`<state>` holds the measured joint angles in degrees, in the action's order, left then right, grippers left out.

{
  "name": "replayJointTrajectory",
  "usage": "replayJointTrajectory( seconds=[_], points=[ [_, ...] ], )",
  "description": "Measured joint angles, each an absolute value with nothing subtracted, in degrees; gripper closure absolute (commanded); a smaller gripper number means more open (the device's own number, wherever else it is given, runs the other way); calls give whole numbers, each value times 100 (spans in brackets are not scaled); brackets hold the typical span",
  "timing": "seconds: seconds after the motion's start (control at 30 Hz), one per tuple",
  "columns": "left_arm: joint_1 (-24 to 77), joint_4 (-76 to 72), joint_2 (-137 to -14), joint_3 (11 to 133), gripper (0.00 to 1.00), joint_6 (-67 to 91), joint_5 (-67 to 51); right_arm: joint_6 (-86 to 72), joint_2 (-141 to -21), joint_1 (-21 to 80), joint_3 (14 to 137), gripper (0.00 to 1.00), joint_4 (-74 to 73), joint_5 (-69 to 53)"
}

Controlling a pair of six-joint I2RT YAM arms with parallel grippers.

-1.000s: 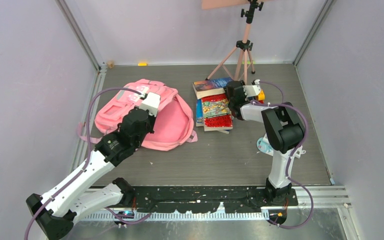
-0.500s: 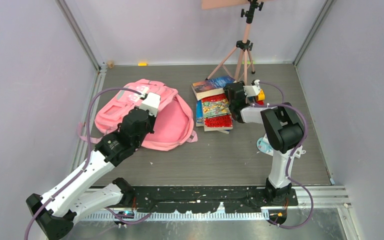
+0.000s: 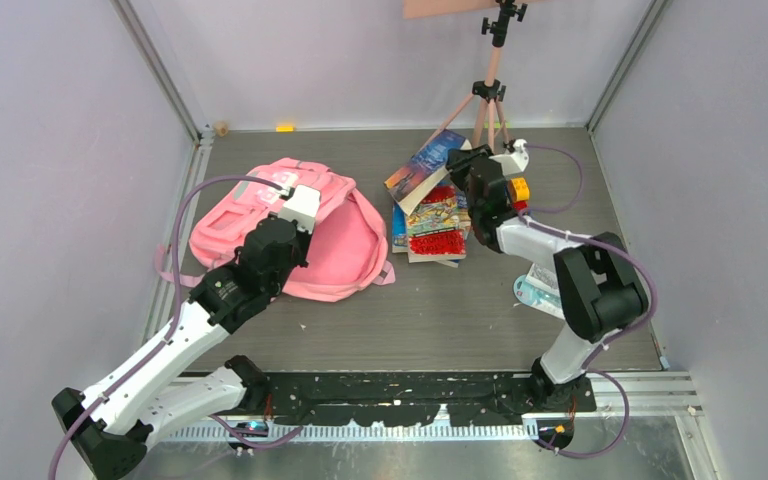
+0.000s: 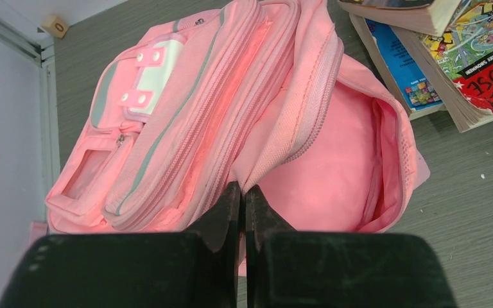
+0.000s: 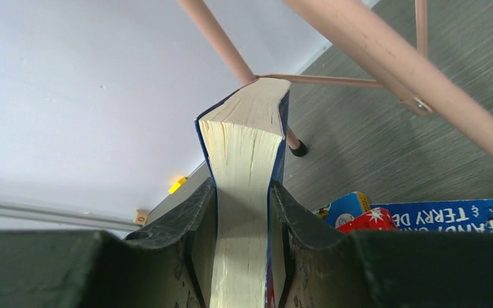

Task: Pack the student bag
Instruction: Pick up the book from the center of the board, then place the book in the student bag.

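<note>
Since half a second ago, the right end effector (image 5: 244, 192) has lifted the blue paperback (image 3: 422, 168) off the book stack (image 3: 438, 228). That book lay flat on the pile's far end before. Now it hangs tilted in the upper middle of the overhead view, its far end highest. The right arm's elbow has swung out toward the lower right. The right wrist view shows both fingers pressed against the paperback's covers, with the cream page edges facing the camera.

The left arm has not moved. Its end effector (image 4: 241, 192) is narrowed almost to nothing, pinching a fold of fabric at the rim of the student bag (image 3: 230, 215). The bag lies left of centre on the desk (image 3: 410, 310), its main compartment gaping open toward the books.

The desk is grey with a wood-grain finish, and pale walls enclose it on three sides. A pink tripod (image 3: 485, 100) stands at the far edge, just behind the stack. A small wooden cube (image 3: 221, 128) and a yellow piece (image 3: 284, 127) sit against the far wall. A pale packet (image 3: 535, 292) lies partly hidden under the right arm.
</note>
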<state>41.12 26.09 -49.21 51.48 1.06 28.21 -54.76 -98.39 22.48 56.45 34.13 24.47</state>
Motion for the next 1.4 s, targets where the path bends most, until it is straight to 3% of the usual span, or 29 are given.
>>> replayJointTrajectory(
  seconds=[0.27,0.57,0.73,0.97,1.4],
  points=[
    [4112,2600,-4908,5120,100,106,2799,-5131,-8444,2215,4910,99,3039,2119],
    [4080,2602,-4912,5118,100,139,2698,-4720,-6383,2215,4840,99,871,1105],
    [4058,2606,-4941,5118,100,207,2580,-5144,-5723,2296,4696,100,445,757],
    [4047,2606,-4941,5116,100,268,2495,-6112,-5841,3079,4228,99,454,744],
    [4047,2606,-4930,5113,100,272,2443,-7354,-7352,4270,4209,100,1614,993]
  ],
)
